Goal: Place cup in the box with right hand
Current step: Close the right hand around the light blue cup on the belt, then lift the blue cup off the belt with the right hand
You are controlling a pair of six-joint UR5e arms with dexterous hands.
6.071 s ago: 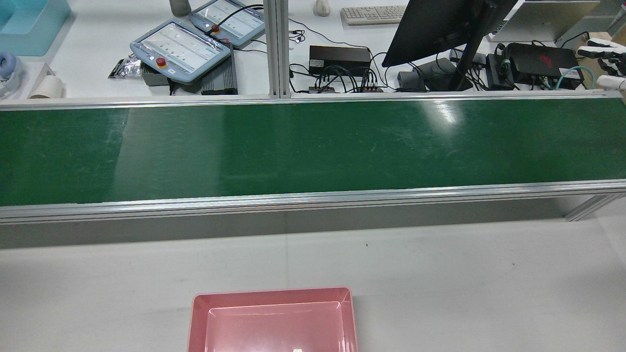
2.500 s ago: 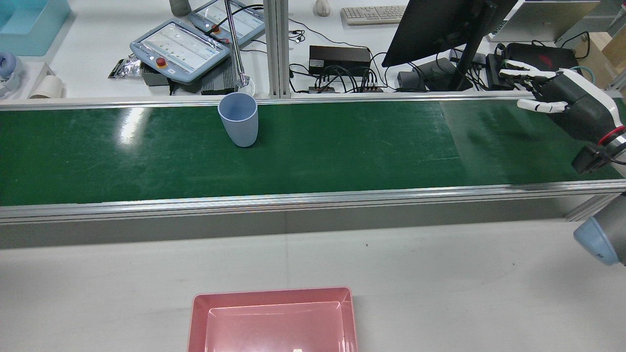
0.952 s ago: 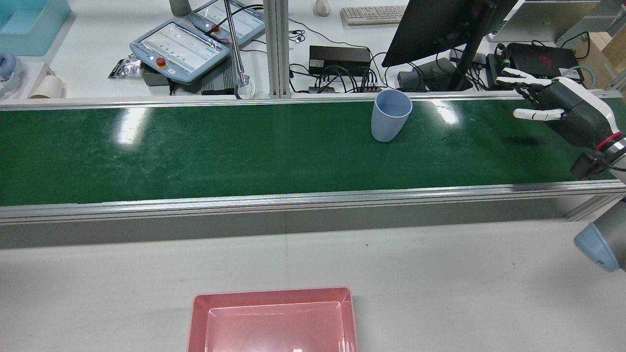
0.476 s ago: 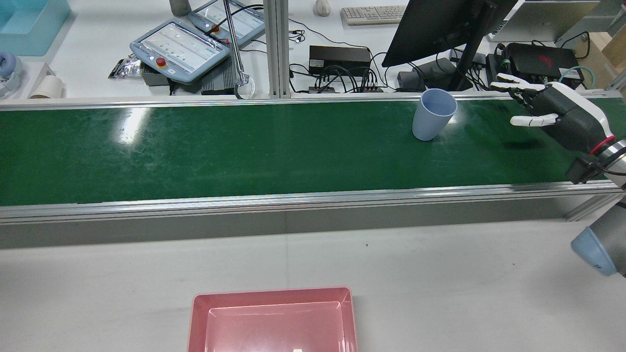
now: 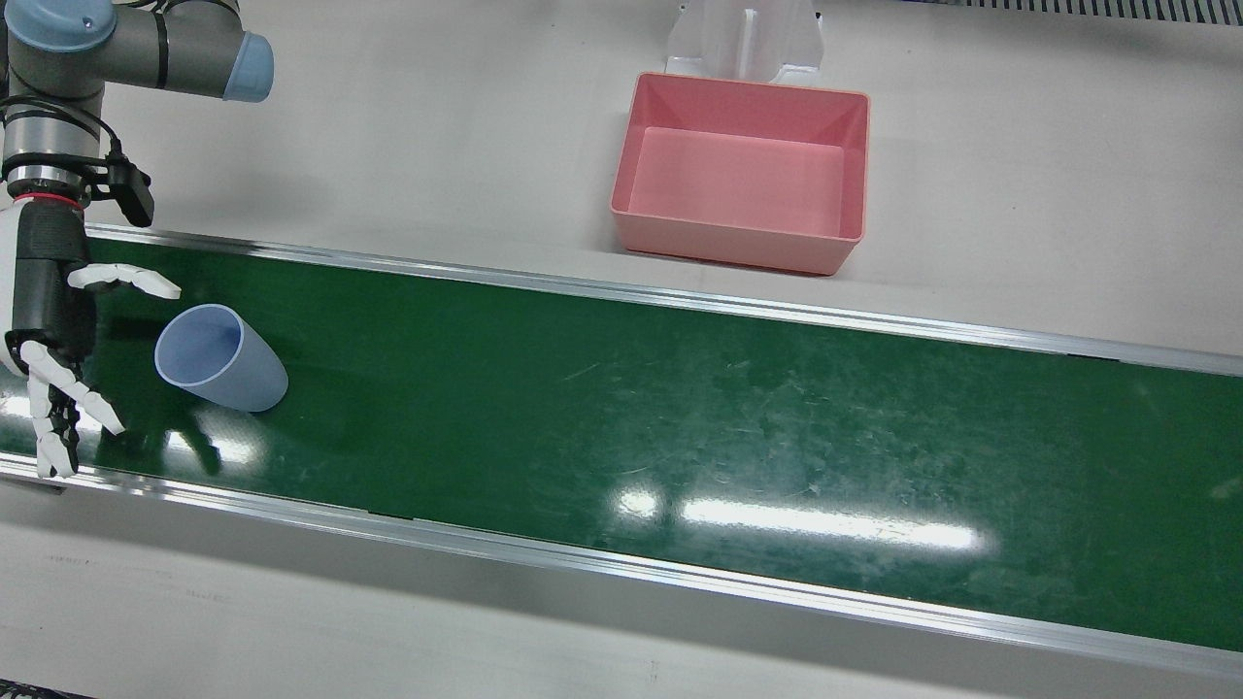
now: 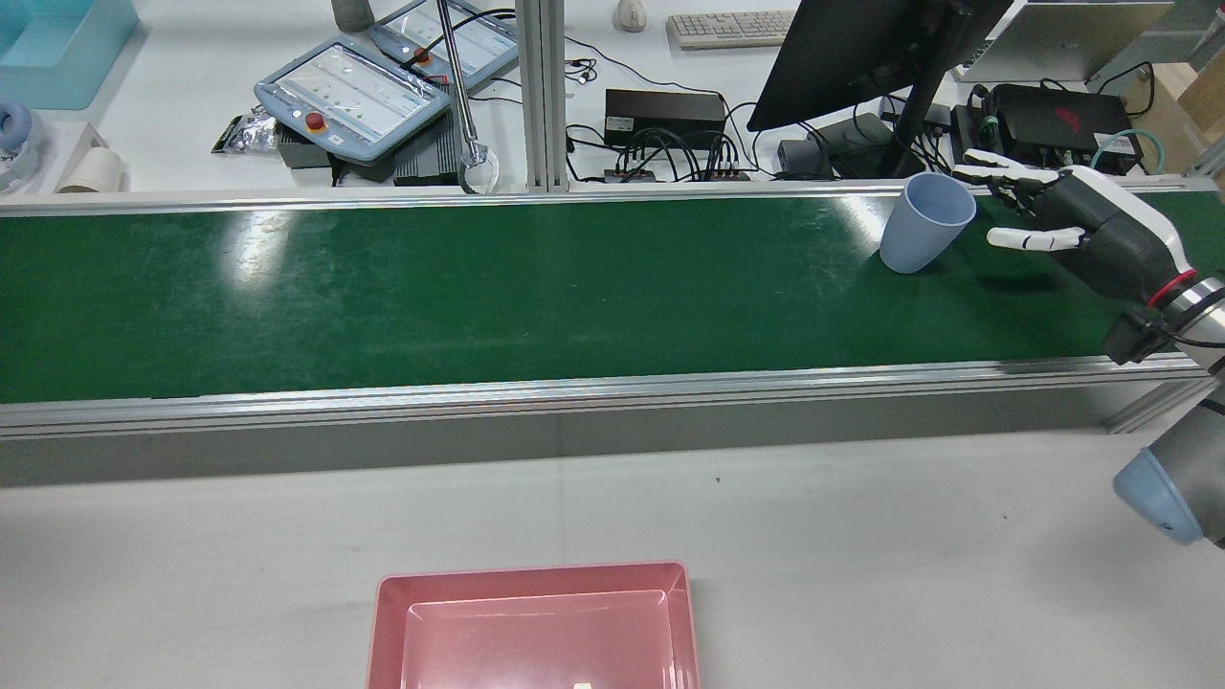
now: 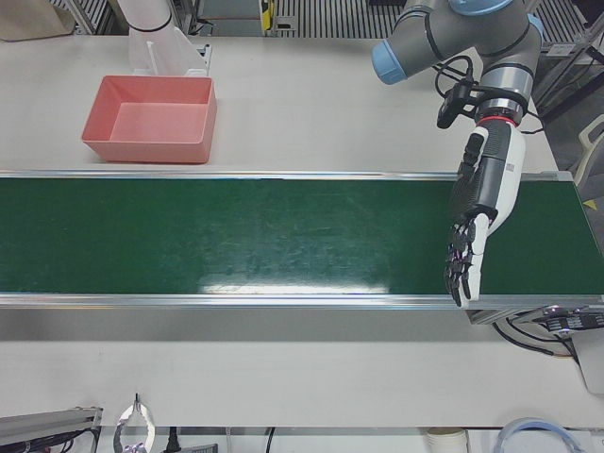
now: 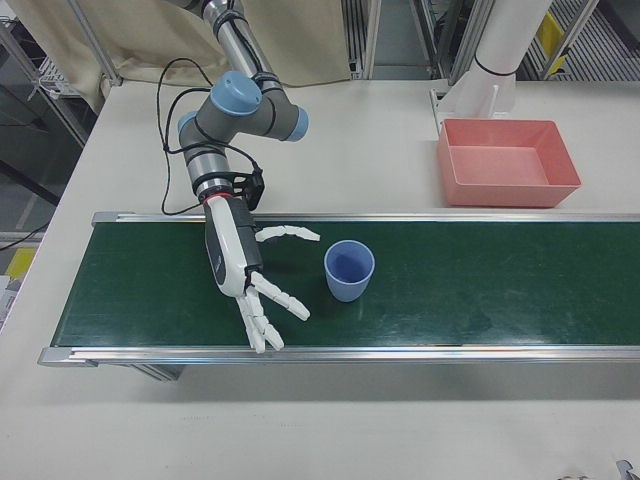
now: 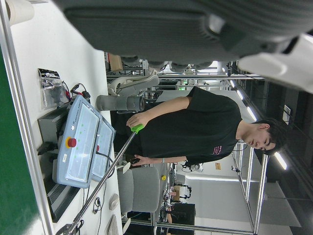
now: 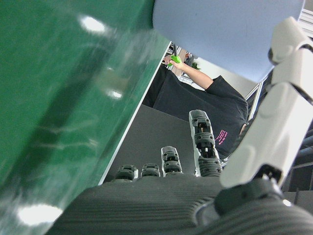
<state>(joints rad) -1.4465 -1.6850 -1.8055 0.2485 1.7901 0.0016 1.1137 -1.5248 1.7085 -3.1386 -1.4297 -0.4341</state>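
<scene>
A pale blue cup (image 6: pixel 921 228) (image 5: pixel 221 361) (image 8: pixel 348 270) stands upright on the green belt (image 6: pixel 478 287), near its end on my right arm's side. My right hand (image 6: pixel 1081 230) (image 5: pixel 44 325) (image 8: pixel 240 262) hovers low over the belt beside the cup, open, thumb and fingers spread toward it with a small gap. The cup's wall (image 10: pixel 230 29) fills the top of the right hand view. The pink box (image 5: pixel 743 85) (image 6: pixel 536 574) (image 8: pixel 508 190) sits on the white table. My left hand (image 7: pixel 481 203) hangs open over the belt's other end.
Beyond the belt a person (image 9: pixel 195 127) holds a long grabber tool (image 6: pixel 466 134). Teach pendants (image 6: pixel 354 91), a monitor (image 6: pixel 861 48) and cables crowd the desk behind. Aluminium rails (image 6: pixel 574 392) edge the belt.
The cup was set on the belt and has ridden it rightward in the rear view up to my right hand. That hand came in over the belt and shifted slightly toward the cup.
</scene>
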